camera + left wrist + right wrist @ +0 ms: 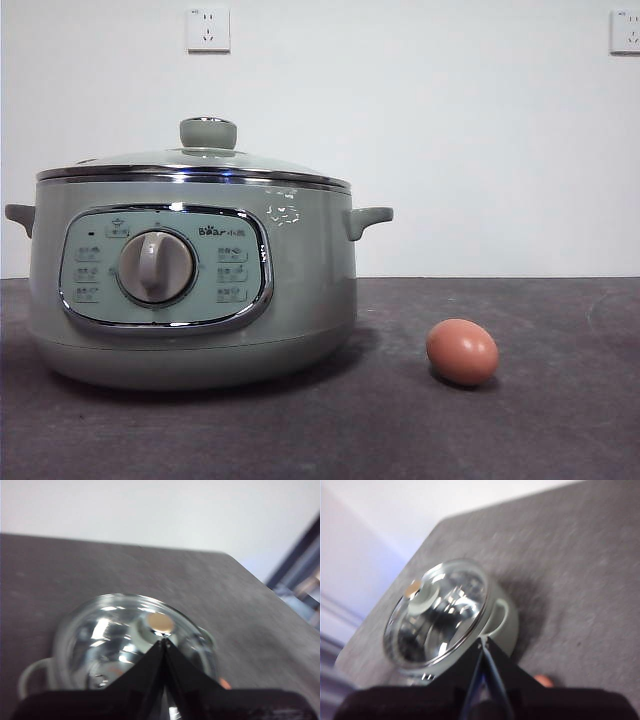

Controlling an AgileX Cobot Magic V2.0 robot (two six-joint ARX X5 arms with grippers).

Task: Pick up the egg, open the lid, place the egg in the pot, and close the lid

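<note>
The egg (462, 351) lay on its side on the dark bench (540, 420), just beside the pot (190, 290) and apart from it, free to be picked. The lid (195, 165) sat square on the rim, so the contents stayed unclear through the glare. The left pincer (164, 642) and right pincer (483, 641) hung above, both pressed together, empty.

Closed left gripper (164, 645) fingers above the lid (117, 640) on the pot (32, 672).

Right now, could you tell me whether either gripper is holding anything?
Nothing is held: the egg lies on the table, and both grippers, left gripper and right gripper, are shut, empty.
</note>
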